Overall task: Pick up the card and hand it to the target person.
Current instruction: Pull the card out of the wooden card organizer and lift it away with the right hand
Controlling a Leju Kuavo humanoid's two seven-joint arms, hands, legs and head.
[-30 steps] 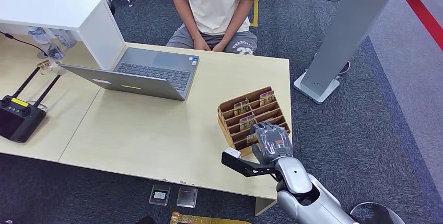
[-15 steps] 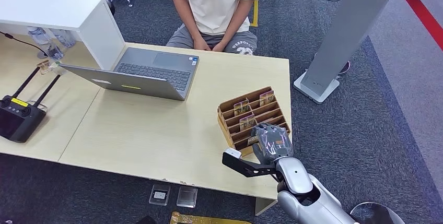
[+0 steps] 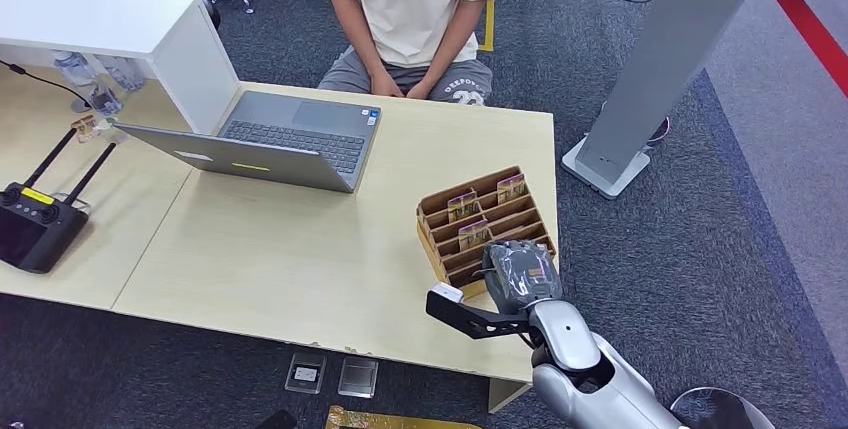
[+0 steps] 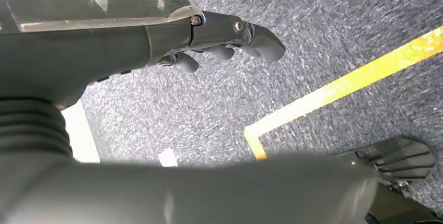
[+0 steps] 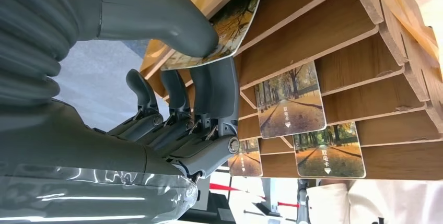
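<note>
at the wooden rack (image 5: 334, 31), card (image 5: 230, 23) pinched by right robot hand (image 5: 183, 78)

The head camera looks down from high above the table (image 3: 300, 259), facing the seated person (image 3: 405, 9). The right wrist camera sits close against the wooden card rack (image 5: 334, 41) (image 3: 485, 219), which both share. The left wrist camera faces carpet (image 4: 324, 25).

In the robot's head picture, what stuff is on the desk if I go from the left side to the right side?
Black remote controller → open grey laptop → wooden card rack with cards → the robot's right hand, at the rack's near end.
</note>
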